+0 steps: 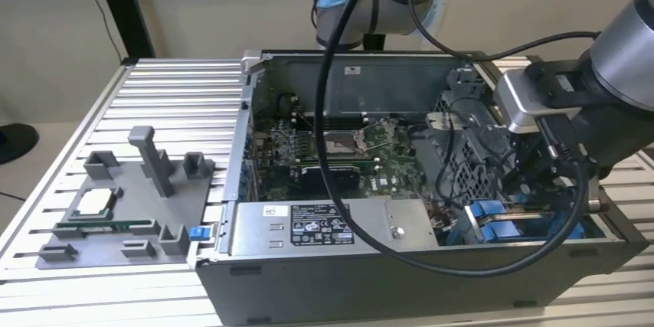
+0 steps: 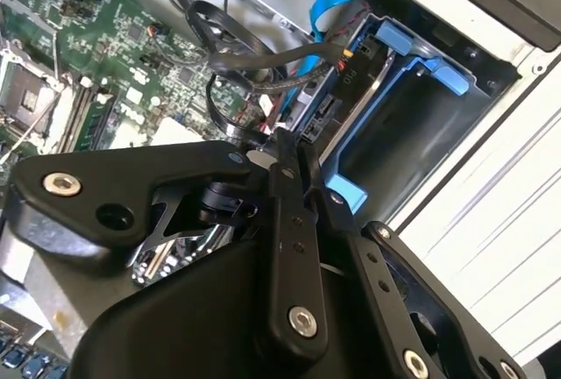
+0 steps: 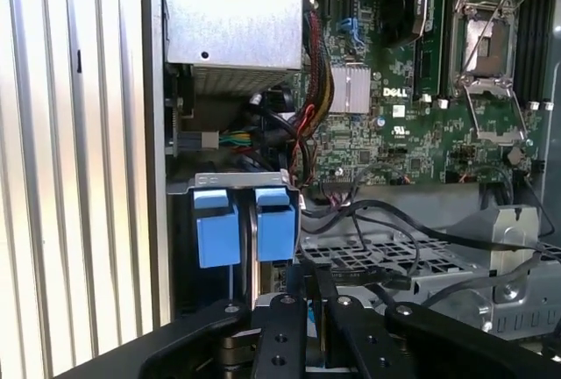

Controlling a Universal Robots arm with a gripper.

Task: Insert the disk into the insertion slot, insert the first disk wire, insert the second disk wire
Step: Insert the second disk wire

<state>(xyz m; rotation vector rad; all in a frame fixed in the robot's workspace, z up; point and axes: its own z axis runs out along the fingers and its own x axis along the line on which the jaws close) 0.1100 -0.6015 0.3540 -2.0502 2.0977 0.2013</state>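
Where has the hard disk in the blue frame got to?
The disk sits in the insertion slot at the computer case's corner, on the exterior view's right, beside the grey power-supply box and just under the claw.

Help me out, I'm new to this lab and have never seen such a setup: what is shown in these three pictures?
A robot arm works over an open computer case on a ribbed metal table. The exterior view looks on from off the arm; both wrist views ride on it. The end effector hangs near the disk in its blue frame, which sits in the insertion slot; black cables lie close by. On the exterior view's left stands a grey fixture tray.
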